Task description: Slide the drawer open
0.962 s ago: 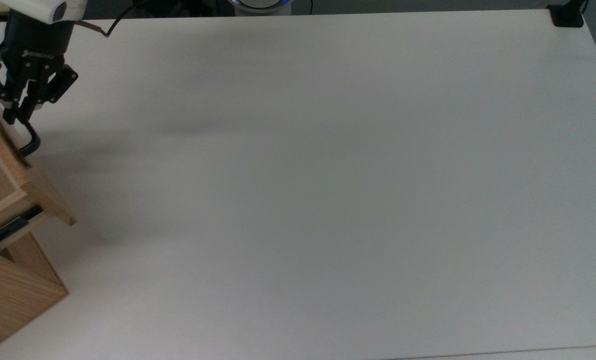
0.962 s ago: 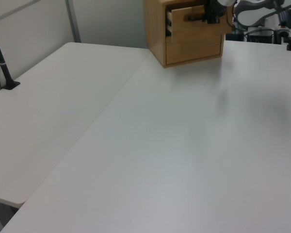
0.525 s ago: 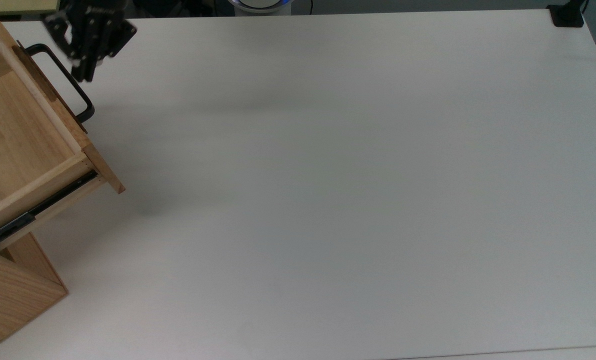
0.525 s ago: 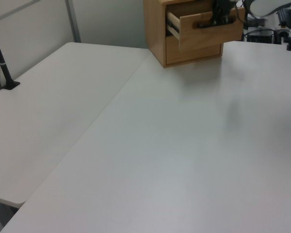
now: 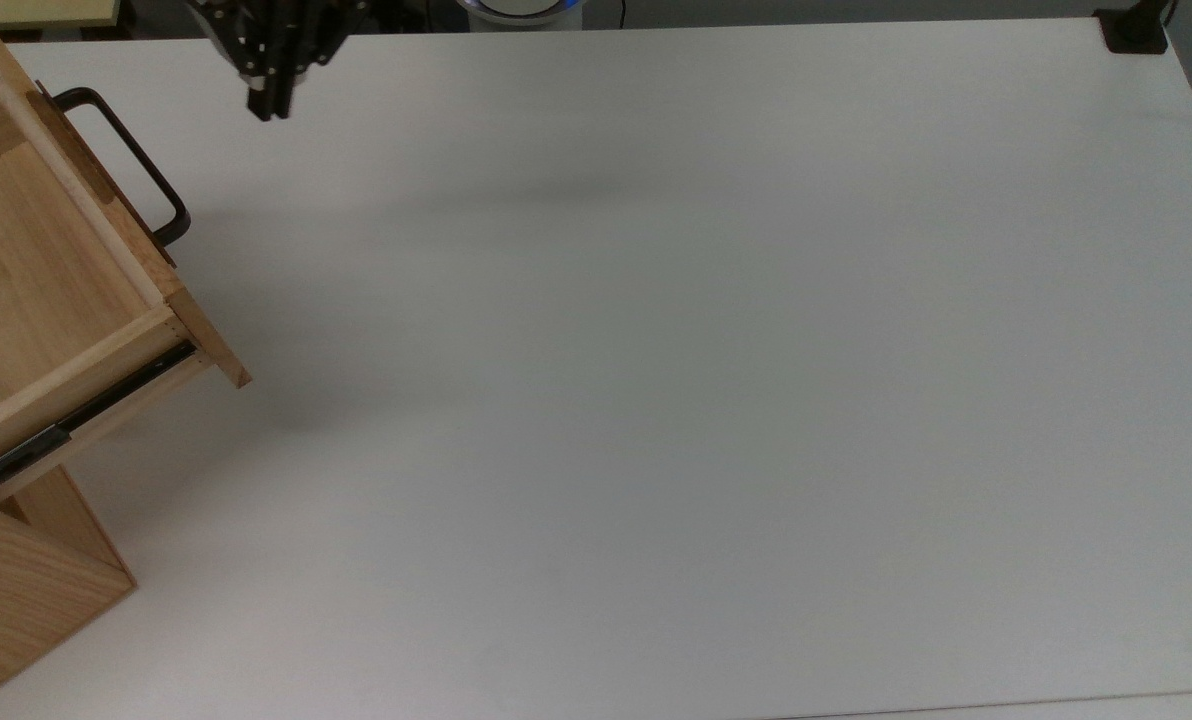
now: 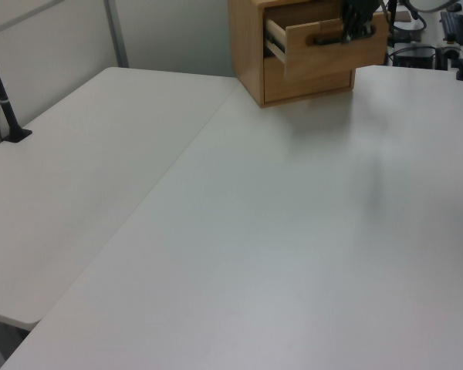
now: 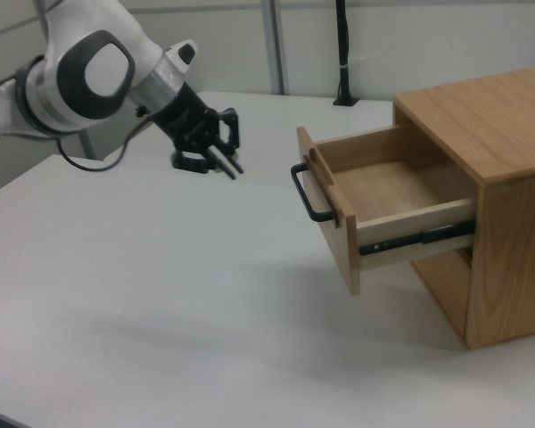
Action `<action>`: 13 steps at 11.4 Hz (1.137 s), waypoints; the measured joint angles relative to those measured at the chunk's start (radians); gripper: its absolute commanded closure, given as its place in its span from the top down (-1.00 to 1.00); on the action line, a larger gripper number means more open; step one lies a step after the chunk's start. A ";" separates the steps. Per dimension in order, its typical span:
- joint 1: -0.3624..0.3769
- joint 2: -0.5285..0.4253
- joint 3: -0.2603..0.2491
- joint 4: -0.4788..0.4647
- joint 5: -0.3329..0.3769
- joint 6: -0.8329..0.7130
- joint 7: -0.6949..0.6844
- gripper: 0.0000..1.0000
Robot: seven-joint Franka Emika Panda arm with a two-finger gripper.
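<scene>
1. Clearly the drawer [image 7: 388, 209] is slid well out of the cabinet [image 7: 495, 192], its side rail [image 7: 416, 238] exposed; judging by that, the sliding looks done and little is left beyond the arm clearing off.
2. Its box holds nothing: bare pale wood inside.
3. The gripper [image 7: 233, 168] hangs above the table [image 5: 656, 350], apart from the handle [image 7: 307, 193], gripping nothing; its fingers look pressed close together.
4. The cabinet stands at the table's edge, on the top view's left.
</scene>
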 measured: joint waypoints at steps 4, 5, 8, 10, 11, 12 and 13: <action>0.002 -0.018 0.085 0.188 0.293 -0.425 0.249 0.34; 0.003 -0.019 0.103 0.208 0.324 -0.469 0.387 0.99; 0.003 0.035 0.128 0.232 0.334 -0.480 0.813 1.00; 0.002 0.092 0.126 0.272 0.334 -0.515 0.889 1.00; 0.002 0.111 0.123 0.283 0.334 -0.525 0.899 1.00; 0.001 0.124 0.119 0.287 0.334 -0.530 0.900 1.00; 0.001 0.141 0.117 0.288 0.334 -0.532 0.900 1.00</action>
